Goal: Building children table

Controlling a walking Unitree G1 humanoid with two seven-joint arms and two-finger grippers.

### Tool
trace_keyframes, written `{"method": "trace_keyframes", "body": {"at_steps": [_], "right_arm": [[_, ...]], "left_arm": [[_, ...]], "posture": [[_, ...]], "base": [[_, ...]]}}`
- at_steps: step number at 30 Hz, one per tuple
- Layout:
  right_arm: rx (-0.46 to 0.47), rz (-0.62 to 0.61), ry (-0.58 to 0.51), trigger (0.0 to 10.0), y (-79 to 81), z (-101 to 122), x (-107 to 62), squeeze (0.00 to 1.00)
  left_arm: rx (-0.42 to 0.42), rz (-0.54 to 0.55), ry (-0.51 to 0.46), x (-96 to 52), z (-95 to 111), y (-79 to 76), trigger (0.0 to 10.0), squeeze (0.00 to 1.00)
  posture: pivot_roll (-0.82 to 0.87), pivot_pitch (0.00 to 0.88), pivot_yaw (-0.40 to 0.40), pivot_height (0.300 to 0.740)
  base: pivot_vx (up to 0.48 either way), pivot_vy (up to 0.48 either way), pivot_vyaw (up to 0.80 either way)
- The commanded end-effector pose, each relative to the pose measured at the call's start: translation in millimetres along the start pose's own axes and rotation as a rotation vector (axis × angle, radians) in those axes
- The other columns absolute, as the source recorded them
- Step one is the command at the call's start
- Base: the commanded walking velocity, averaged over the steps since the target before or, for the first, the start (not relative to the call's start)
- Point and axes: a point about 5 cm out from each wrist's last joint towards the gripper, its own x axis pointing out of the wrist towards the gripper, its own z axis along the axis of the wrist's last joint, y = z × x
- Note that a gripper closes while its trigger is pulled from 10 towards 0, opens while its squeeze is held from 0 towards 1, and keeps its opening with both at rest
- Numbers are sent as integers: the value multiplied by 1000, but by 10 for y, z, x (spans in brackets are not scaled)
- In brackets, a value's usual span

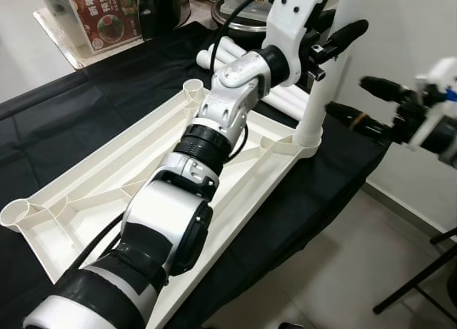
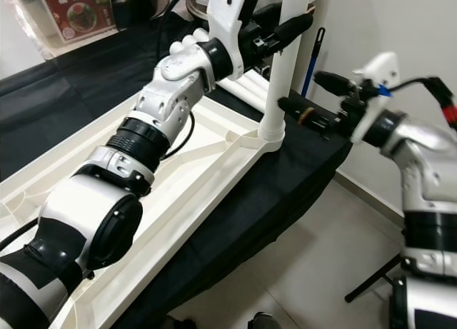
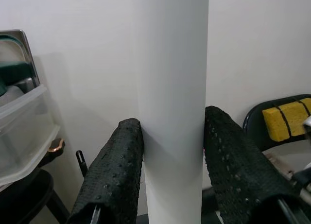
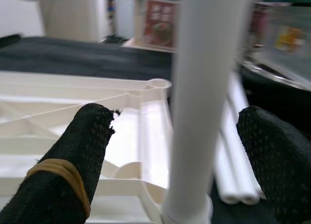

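Note:
A white plastic tabletop (image 1: 93, 193) lies upside down on the black-covered table. A white leg (image 1: 325, 79) stands upright in its far right corner socket (image 1: 308, 138). My left gripper (image 1: 330, 47) is shut on the leg, well above the socket, with both pads (image 3: 114, 180) pressed against it. To the right of the leg, lower down, my right gripper (image 2: 318, 97) is open. In the right wrist view the leg (image 4: 204, 88) stands between its spread fingers (image 4: 73, 170) with a gap on each side. Spare white legs (image 2: 243, 86) lie behind the tabletop.
A red menu card (image 1: 107, 15) and a cooker (image 1: 243, 8) stand at the back of the table. The table's edge drops to the tiled floor (image 1: 343, 272) on the right, where black stand legs (image 1: 421, 279) reach in. A white wall is close behind the leg.

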Motion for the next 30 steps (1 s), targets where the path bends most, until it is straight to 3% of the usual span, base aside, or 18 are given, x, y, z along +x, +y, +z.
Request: {"method": "trace_keyframes", "body": {"at_steps": [1,2,6,9,11,17,22,26,30], "right_arm": [[-11,44,40,10000,28,-64,19,0],[-34,98,67,10000,26,-66,84,0],[-37,114,57,10000,21,-43,120,0],[-29,151,7,10000,49,15,214,0],[-19,166,-8,10000,89,6,217,0],[-16,184,-7,10000,83,-7,122,0],[-25,190,4,10000,53,-6,78,0],[-33,177,18,10000,38,-23,54,0],[-40,159,26,10000,22,-32,40,0]], "left_arm": [[-11,-1,59,-70,-115,41,10000,0],[5,-5,62,-78,-83,77,10000,0],[16,0,62,-85,-56,110,10000,0],[27,46,35,-129,104,284,10000,0],[24,77,1,-191,267,440,10000,0],[-9,84,-50,-305,523,652,10000,0],[-40,31,-33,-328,513,645,10000,0],[-10,-159,82,-357,244,413,10000,0],[-12,-221,127,-390,152,343,10000,0]], "posture": [[-81,146,69,740],[-81,146,71,740],[-81,144,69,740],[-75,141,69,740],[-72,139,69,740],[-68,129,65,740],[-69,127,64,740],[-75,125,63,740],[-73,127,64,740]], "base": [[0,0,0],[0,0,0],[0,0,0],[0,0,0],[0,0,0],[0,0,0],[0,0,0],[0,0,0],[0,0,0]]}}
